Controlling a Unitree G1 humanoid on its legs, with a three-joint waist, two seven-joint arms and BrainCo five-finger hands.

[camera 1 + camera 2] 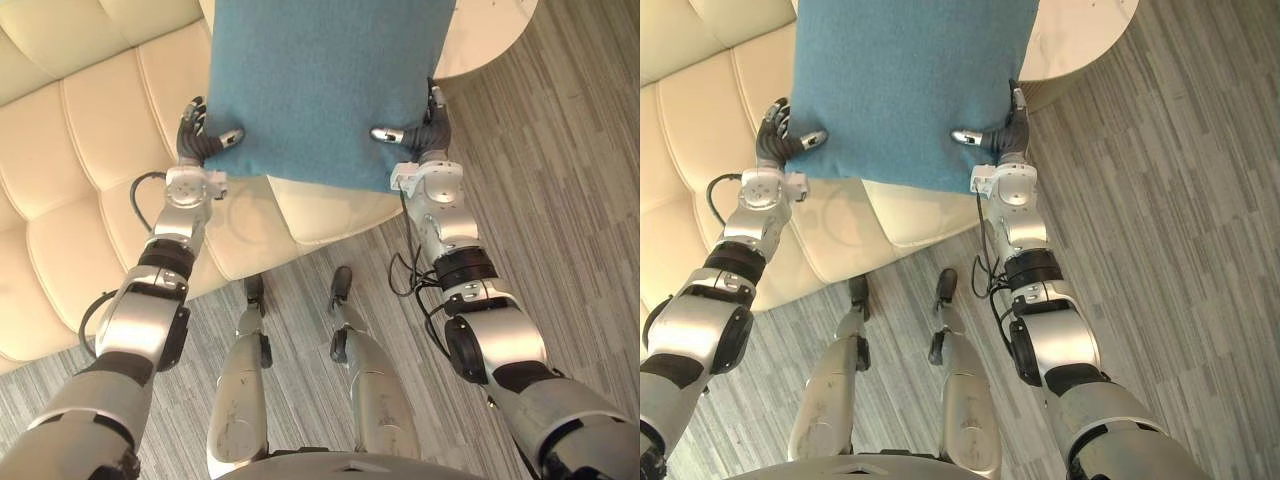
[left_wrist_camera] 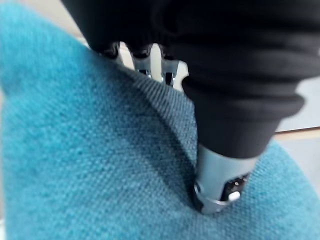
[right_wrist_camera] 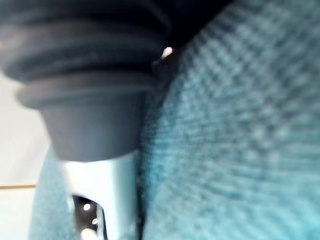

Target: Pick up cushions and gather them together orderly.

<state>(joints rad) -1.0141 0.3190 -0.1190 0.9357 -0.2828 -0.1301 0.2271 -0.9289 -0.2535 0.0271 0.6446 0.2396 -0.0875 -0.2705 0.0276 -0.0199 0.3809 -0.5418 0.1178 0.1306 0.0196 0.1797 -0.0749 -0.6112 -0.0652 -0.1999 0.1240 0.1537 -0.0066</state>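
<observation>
A: Any read on the teal cushion (image 1: 320,80)?

B: Up in the air, hanging face-on above the front edge of the cream sofa (image 1: 60,200), close by the rim of the white round table (image 1: 490,40). Not resting on either, as far as can be told.

A: And the grip?

B: Pinched from both sides, down near the lower corners. Left hand (image 1: 200,140) clamped on one side edge, with thumb dug into the near face and fingers wrapped behind. Right hand (image 1: 425,130) same deal on the opposite edge. Backed up by both wrist views: thumb pressed right into the weave.

A: Progress, then?

B: Pickup looks done for this one. Not set down anywhere yet. Can't spot another cushion for sure, so no stack to judge. Pale shape just under the lower edge, maybe sofa seat, maybe a cushion, can't tell. Grey striped floor (image 1: 560,200) beyond. Guessing early-to-mid, with placing and lining up left to do.
</observation>
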